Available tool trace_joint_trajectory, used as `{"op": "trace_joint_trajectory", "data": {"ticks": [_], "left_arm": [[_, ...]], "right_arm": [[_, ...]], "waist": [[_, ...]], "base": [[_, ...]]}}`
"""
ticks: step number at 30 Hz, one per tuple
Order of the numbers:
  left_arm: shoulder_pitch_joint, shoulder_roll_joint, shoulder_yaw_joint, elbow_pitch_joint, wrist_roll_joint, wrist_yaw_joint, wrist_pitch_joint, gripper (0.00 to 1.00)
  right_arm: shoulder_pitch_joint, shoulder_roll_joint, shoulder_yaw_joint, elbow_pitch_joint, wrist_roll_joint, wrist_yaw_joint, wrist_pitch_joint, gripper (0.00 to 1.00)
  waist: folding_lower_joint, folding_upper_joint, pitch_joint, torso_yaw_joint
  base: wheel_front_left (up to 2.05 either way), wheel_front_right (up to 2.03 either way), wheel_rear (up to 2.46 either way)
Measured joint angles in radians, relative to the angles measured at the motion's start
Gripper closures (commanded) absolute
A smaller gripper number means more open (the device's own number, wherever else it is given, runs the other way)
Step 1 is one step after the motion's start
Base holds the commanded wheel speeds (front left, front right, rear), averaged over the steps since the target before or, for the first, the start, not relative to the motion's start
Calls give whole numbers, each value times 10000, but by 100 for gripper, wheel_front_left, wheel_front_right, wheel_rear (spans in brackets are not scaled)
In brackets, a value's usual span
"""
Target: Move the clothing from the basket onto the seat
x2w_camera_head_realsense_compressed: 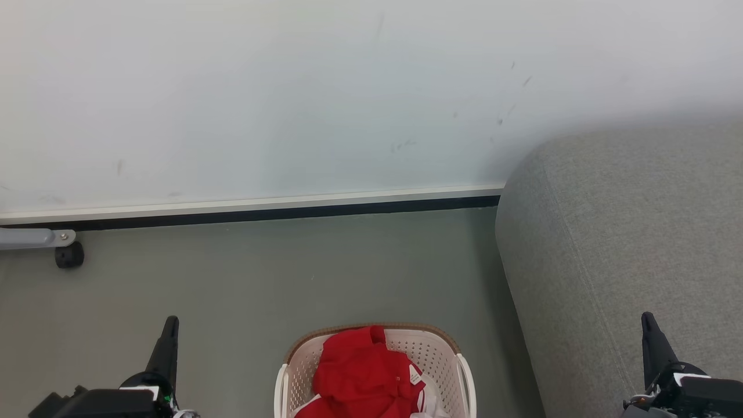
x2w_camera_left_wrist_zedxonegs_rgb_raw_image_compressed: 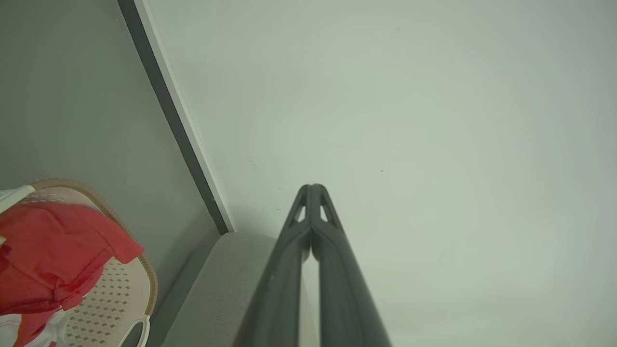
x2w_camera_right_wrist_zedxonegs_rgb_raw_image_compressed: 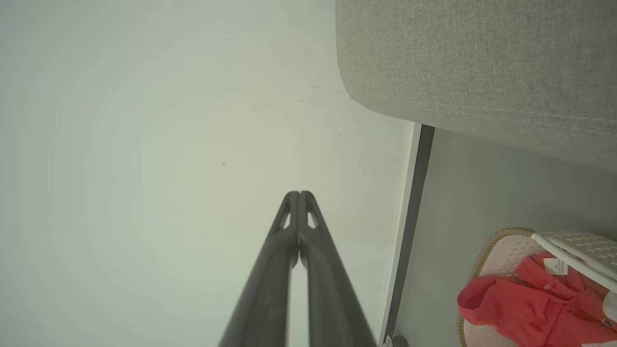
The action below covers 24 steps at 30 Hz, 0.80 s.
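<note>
Red clothing [x2w_camera_head_realsense_compressed: 363,374] lies bunched in the cream basket [x2w_camera_head_realsense_compressed: 441,351] at the bottom centre of the head view, on the grey-green floor. The grey seat [x2w_camera_head_realsense_compressed: 627,261] rises to the right of the basket. My left gripper [x2w_camera_head_realsense_compressed: 170,320] is shut and empty at the lower left, well left of the basket. My right gripper [x2w_camera_head_realsense_compressed: 648,317] is shut and empty at the lower right, over the seat. The left wrist view shows the shut left gripper [x2w_camera_left_wrist_zedxonegs_rgb_raw_image_compressed: 311,186], the clothing [x2w_camera_left_wrist_zedxonegs_rgb_raw_image_compressed: 53,250] and the basket [x2w_camera_left_wrist_zedxonegs_rgb_raw_image_compressed: 120,289]. The right wrist view shows the shut right gripper [x2w_camera_right_wrist_zedxonegs_rgb_raw_image_compressed: 299,193], the clothing [x2w_camera_right_wrist_zedxonegs_rgb_raw_image_compressed: 525,303], the basket [x2w_camera_right_wrist_zedxonegs_rgb_raw_image_compressed: 506,250] and the seat [x2w_camera_right_wrist_zedxonegs_rgb_raw_image_compressed: 477,67].
A white wall [x2w_camera_head_realsense_compressed: 290,98] with a dark baseboard [x2w_camera_head_realsense_compressed: 249,213] runs behind the floor. A grey bar with a black caster wheel [x2w_camera_head_realsense_compressed: 69,255] pokes in at the left by the wall. Open floor lies between the basket and the wall.
</note>
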Motion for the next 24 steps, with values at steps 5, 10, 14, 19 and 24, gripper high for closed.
{"op": "trace_joint_trajectory", "data": {"ticks": [5, 10, 14, 19, 24], "left_arm": [[0, 0, 0, -2, 0, 0, 0, 100], [19, -2, -8, 36, 0, 4, -2, 0], [365, -90, -46, 433, 0, 17, -2, 0], [466, -107, -209, 451, 4, 17, -111, 0], [464, -107, -451, 405, 127, 17, -339, 0]], "right_arm": [[0, 0, 0, 0, 0, 0, 0, 100], [12, 6, 8, 44, -2, 0, 0, 0], [332, 128, 56, 445, -2, -12, -2, 0], [436, 157, 184, 456, -4, -12, -113, 0], [438, 157, 360, 412, -96, -12, -357, 0]], "waist": [[0, 0, 0, 0], [0, -1, 0, 0], [0, 0, 1, -1], [0, -1, -3, -1], [0, -1, -16, 2]], "base": [[0, 0, 0], [0, 0, 0], [0, 0, 0], [0, 0, 0], [0, 0, 0]]}}
